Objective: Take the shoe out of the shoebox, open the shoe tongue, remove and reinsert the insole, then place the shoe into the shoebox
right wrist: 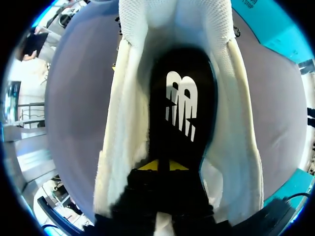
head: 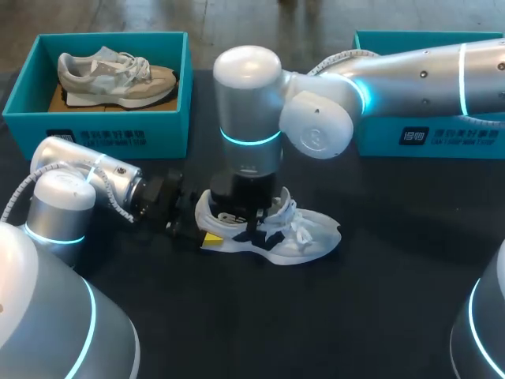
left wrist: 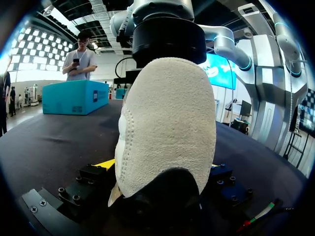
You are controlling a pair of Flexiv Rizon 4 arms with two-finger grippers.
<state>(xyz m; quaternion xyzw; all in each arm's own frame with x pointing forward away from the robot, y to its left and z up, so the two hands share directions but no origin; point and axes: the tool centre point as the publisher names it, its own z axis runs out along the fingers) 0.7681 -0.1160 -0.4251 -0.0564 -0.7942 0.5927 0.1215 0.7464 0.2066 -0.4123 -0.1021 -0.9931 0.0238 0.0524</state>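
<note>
Nearest to the robot, the left arm (head: 83,189) comes in low across the black table (head: 379,300), with the left gripper (head: 201,227) at the back of the white shoe (head: 304,237). In its wrist view the pale suede heel stands upright between its fingers (left wrist: 106,163). One yellow tip shows at each side of it, and the jaws are wide open. The shoe lies on its sole near the middle of the table, toe pointing to the robot's right, with its laces loose over the front. The right arm (head: 410,75) reaches in from the right, past the middle, and turns straight down over the shoe's opening. The right gripper (right wrist: 158,165) is down inside the shoe, with the collar walls and mesh lining rising on both sides. Its yellow tips are drawn almost together at the middle of the black insole (right wrist: 182,88), which lies flat along the shoe's floor. I cannot tell whether the tips have pinched any of the insole. Farther back on the left stands an open teal shoebox (head: 95,130) with a grey and beige sneaker (head: 118,75) lying inside. A second teal box (head: 442,138) sits at the far right, partly hidden behind the right arm.
</note>
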